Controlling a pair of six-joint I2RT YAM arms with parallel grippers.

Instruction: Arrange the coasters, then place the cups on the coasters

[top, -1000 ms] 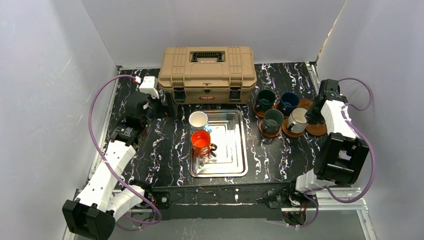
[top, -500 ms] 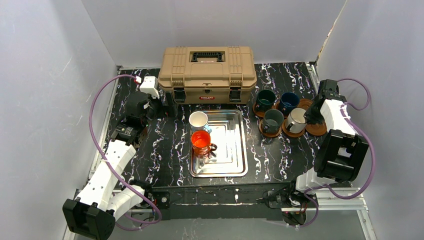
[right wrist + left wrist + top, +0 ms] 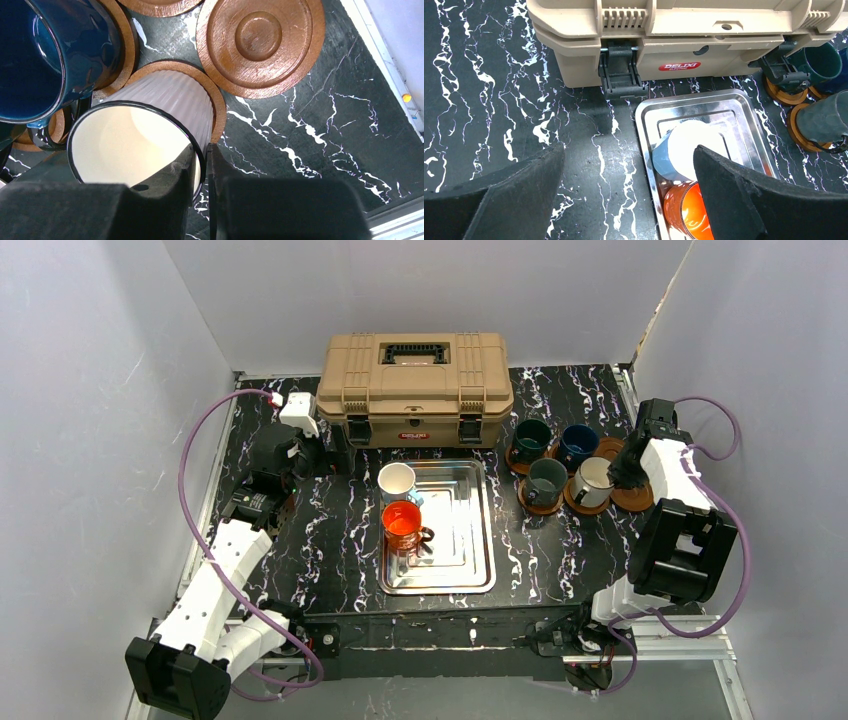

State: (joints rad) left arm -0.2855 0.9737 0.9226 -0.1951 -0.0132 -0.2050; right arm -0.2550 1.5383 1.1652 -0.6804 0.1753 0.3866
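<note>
Cream cup [image 3: 150, 110]: seated on its coaster [image 3: 216, 102], probably ready for release.
Right jaws: narrow, straddling the cup's rim; I cannot tell whether they grip.
Left jaws: wide apart, empty.

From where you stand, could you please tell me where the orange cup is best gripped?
I would pinch the orange cup by its near rim, from straight above, one finger inside. It stands upright and open on the tray; the white cup crowds its far side, and its handle sticks out to the right.

Toolbox [image 3: 664, 30] behind tray [image 3: 734, 117]; white cup [image 3: 694, 145] & orange cup [image 3: 684, 210] inside.
</note>
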